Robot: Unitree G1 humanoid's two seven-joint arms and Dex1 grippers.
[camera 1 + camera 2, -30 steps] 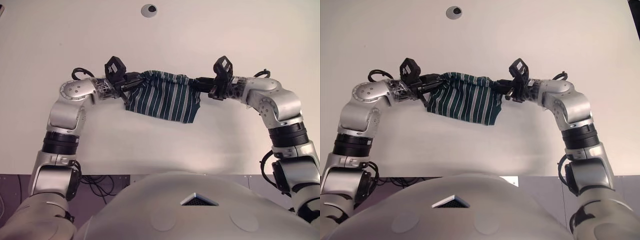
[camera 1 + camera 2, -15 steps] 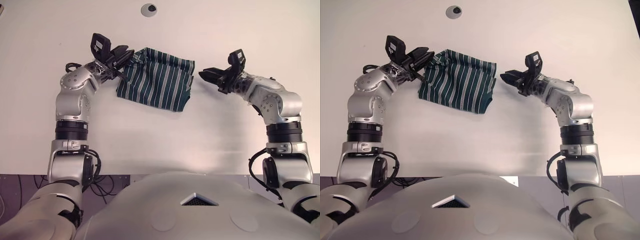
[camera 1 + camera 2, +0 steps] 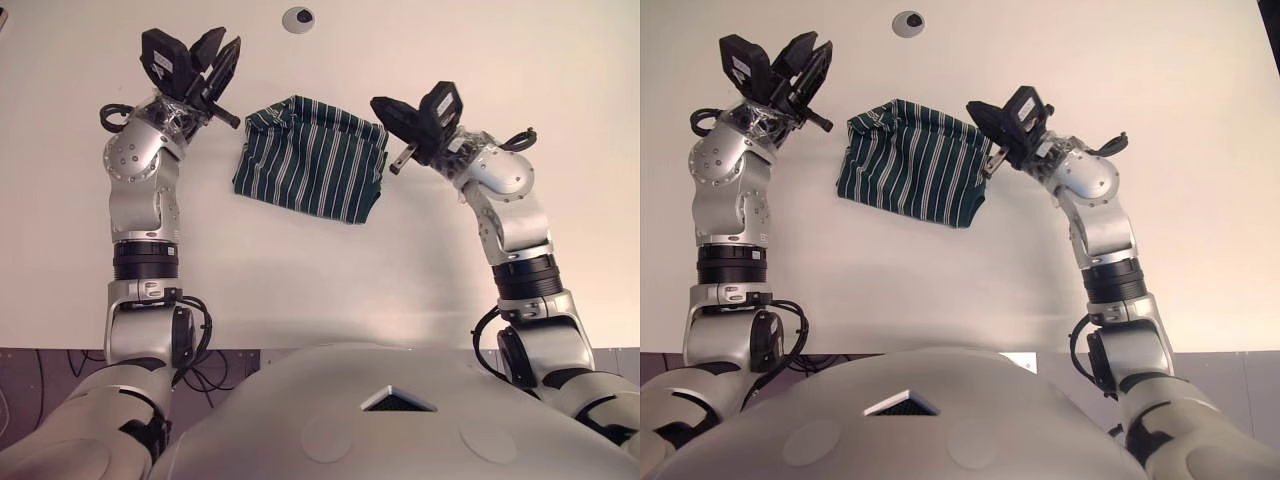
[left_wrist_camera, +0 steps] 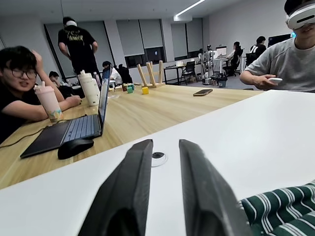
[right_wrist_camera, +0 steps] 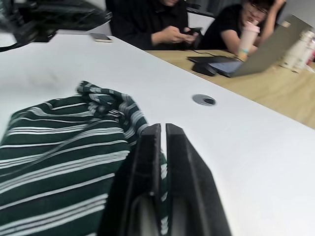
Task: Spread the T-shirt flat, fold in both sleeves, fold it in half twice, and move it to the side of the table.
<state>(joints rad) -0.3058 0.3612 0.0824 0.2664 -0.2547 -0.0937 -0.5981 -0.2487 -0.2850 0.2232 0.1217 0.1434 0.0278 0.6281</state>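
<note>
**On the white table: folded T-shirt lies free between two raised grippers**

On the far half of the white table (image 3: 300, 280), about midway between the two arms, the T-shirt (image 3: 310, 170) lies folded into a compact, roughly square packet. It is dark green with thin white stripes. Its far left corner is bunched into a small rumpled lump, while the near edge runs fairly straight, tilted down to the right.

The left gripper (image 3: 229, 40) is to the left of the shirt and farther off, apart from the cloth and touching none of it. Its fingers point away from the robot, towards the far side of the table. In the left wrist view the two dark fingers (image 4: 128, 191) stand parted with a plain gap, and nothing is between them.

The right gripper (image 3: 380, 104) sits at the shirt's far right corner, its tips pointing left over that corner. In the right wrist view its fingers (image 5: 142, 167) are drawn close, with only a thin slit left between them and no cloth caught there. Whether the tips touch the fabric cannot be told.

A round cable grommet (image 3: 297, 19) is set in the table at the far edge, beyond the shirt and between the grippers.
</note>
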